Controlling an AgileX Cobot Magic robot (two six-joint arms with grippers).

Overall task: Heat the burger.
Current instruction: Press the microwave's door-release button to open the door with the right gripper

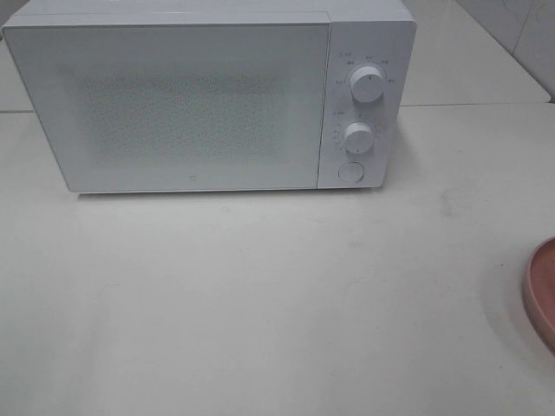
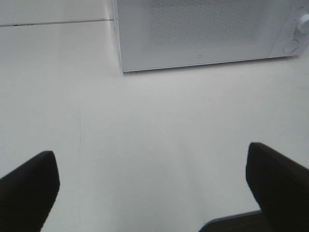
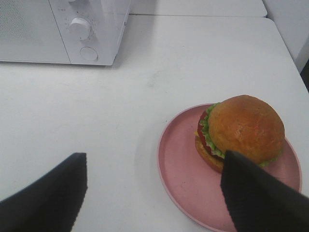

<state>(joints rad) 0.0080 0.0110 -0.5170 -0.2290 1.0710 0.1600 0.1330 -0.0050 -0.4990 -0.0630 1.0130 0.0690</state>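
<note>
From above, only a sliver of the pink plate (image 1: 542, 295) shows, cut off at the right edge of the surface (image 1: 260, 303). The burger (image 3: 241, 128) sits on that plate, right of and nearer than the microwave (image 1: 208, 95); a black fingertip (image 3: 251, 193) hides its near edge. The shut, dotted door (image 1: 165, 104) hides the inside. Markings round the knobs (image 1: 368, 84) and a small door logo (image 1: 192, 180) are unreadable. Both the left jaws and the right jaws stand wide apart, empty.

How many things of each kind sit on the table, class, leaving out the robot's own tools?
microwave: 1
burger: 1
pink plate: 1
Total: 3
</note>
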